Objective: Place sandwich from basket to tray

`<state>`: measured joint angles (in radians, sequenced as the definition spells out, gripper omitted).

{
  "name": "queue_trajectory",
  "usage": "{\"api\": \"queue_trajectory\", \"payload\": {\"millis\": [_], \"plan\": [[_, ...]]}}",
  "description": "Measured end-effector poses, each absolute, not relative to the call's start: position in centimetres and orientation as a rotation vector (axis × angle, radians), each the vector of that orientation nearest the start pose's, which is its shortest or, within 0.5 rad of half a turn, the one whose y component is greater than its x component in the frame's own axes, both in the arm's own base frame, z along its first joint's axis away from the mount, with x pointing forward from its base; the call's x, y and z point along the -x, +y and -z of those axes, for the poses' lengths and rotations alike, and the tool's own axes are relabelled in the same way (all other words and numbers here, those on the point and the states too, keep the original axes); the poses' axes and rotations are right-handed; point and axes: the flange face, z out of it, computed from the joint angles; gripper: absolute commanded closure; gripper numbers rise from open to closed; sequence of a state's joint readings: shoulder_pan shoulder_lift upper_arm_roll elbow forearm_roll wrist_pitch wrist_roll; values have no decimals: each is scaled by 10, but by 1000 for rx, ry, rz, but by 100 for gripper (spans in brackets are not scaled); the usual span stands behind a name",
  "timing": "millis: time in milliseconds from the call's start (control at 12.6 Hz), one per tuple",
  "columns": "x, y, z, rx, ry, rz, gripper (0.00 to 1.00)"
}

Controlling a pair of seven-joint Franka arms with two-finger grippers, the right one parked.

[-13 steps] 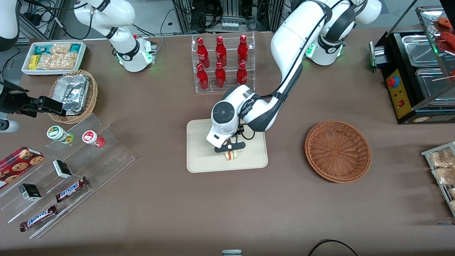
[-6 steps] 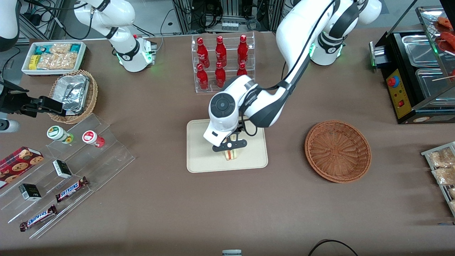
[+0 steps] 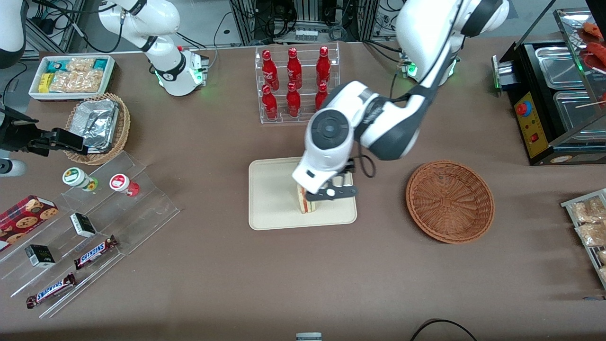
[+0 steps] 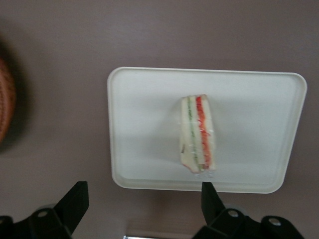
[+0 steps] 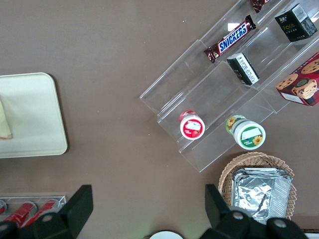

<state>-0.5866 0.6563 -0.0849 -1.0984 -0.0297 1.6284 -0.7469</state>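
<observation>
Front view
Sandwich [image 3: 304, 202]: it sits on the tray [image 3: 272, 199], on its side, with the striped cut edge facing the camera.
Tool [image 3: 332, 190]: it hangs well above the tray, beside the sandwich and toward the basket [image 3: 450, 201]. It holds nothing.
Basket: it has nothing in it and sits well apart from the tray, toward the working arm's end of the tabletop [image 3: 331, 274].

Left wrist view
Sandwich [image 4: 198, 133]: it lies alone near the middle of the tray [image 4: 144, 129], with its long side across the tray's short way.
Tool fingers [image 4: 75, 201]: spread wide, with nothing between them and not touching the sandwich.

Right wrist view
Tray [image 5: 35, 114]: only one end shows, with a bit of bread at the edge.

Job: it looks done. I think the arm only needs to keep moving away from the sandwich.
</observation>
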Motion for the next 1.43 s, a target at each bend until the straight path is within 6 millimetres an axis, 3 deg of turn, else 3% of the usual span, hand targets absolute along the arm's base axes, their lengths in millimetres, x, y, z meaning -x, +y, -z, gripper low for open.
{"api": "queue_trajectory", "payload": {"millis": [318, 874, 1192, 1430], "plan": [[-603, -350, -450, 3115, -15, -262, 1], [-608, -211, -480, 3127, 237, -297, 1], [-600, -148, -502, 3139, 278, -275, 1], [-592, -119, -513, 3146, 232, -264, 1]]}}
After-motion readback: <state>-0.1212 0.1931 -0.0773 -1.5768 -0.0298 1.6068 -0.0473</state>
